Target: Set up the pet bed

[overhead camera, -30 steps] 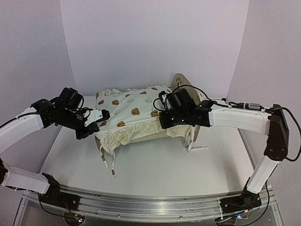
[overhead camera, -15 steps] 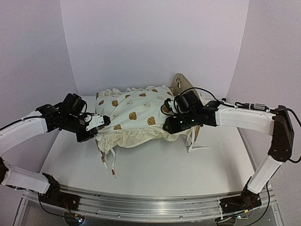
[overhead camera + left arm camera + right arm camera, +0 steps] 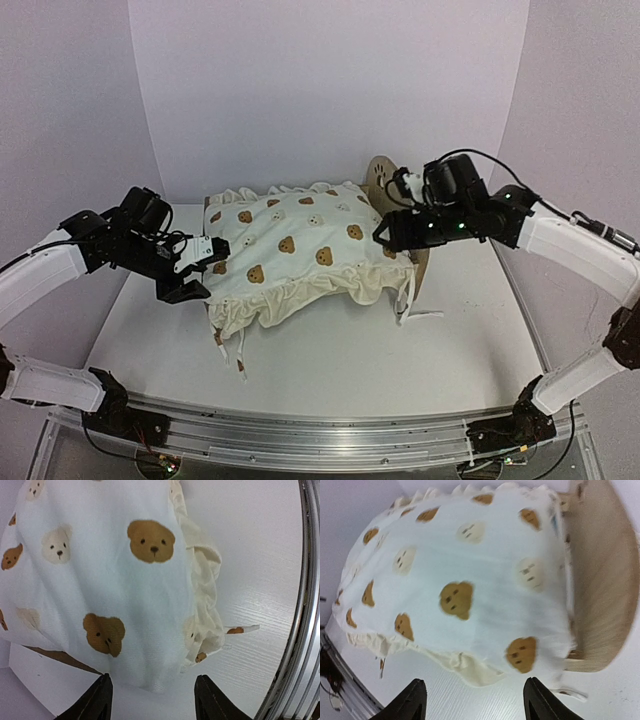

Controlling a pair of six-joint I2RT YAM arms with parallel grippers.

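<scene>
The pet bed [image 3: 384, 178] stands at the table's middle back, and only its light-wood headboard with paw cutouts shows at the right end. Cream bear-print ruffled bedding [image 3: 300, 240] lies draped over the rest of the frame. My left gripper [image 3: 207, 262] is open just off the bedding's left end, nothing between its fingers; the bedding [image 3: 110, 580] lies just beyond that gripper [image 3: 152, 702]. My right gripper [image 3: 386, 233] hangs open above the bedding's right end beside the headboard. In the right wrist view that gripper [image 3: 476, 702] is open over the bedding [image 3: 470, 575] and the wooden headboard [image 3: 600, 580].
The bedding's tie strings trail onto the white table [image 3: 330, 365] at the front left [image 3: 240, 355] and at the right [image 3: 418, 312]. A metal rail [image 3: 330, 432] runs along the near edge. Purple walls close in the back and sides.
Both grippers have opened and let go of the bedding, which has settled and spread over the bed. The right gripper has lifted up and back to the right; the left has drawn slightly away.
</scene>
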